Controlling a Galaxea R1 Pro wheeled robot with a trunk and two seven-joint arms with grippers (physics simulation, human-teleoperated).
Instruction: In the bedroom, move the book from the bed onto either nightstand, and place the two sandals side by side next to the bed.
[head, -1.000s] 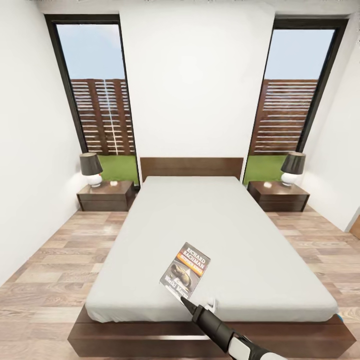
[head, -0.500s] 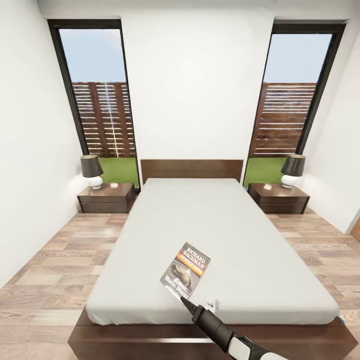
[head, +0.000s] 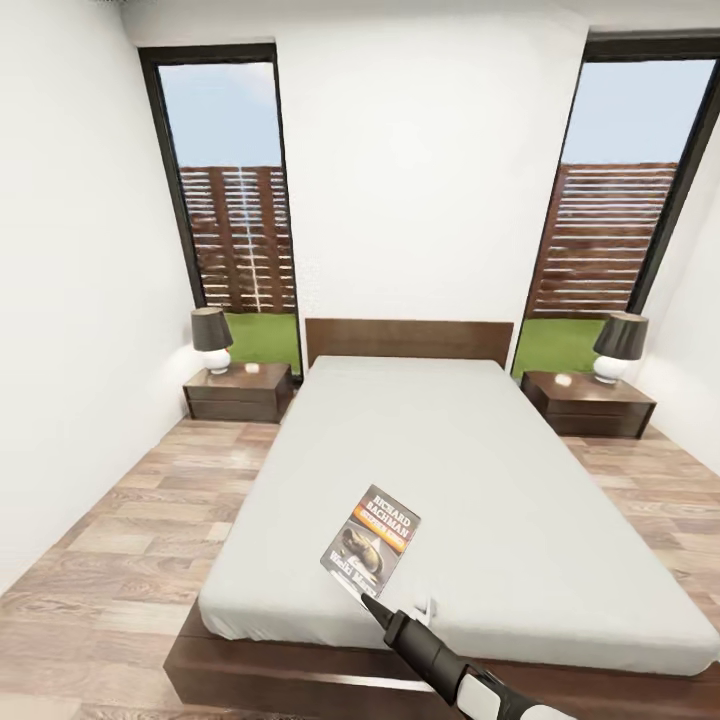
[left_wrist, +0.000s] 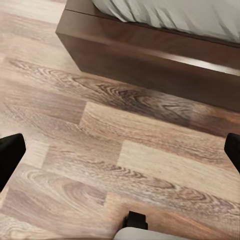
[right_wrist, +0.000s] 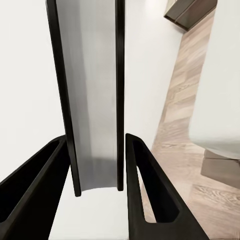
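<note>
One bed (head: 470, 470), one book (head: 371, 540) — two nightstands (head: 238, 392), two lamps (head: 212, 340), two windows (head: 232, 200).

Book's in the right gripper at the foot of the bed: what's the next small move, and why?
Probably roll along the bed toward the left nightstand. The right gripper is shut on the book, and that nightstand stands far off, beside the headboard, out of reach.

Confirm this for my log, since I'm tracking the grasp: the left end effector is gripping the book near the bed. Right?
Not quite: it is the right end effector that grips the book near the bed, as the head view shows.
</note>
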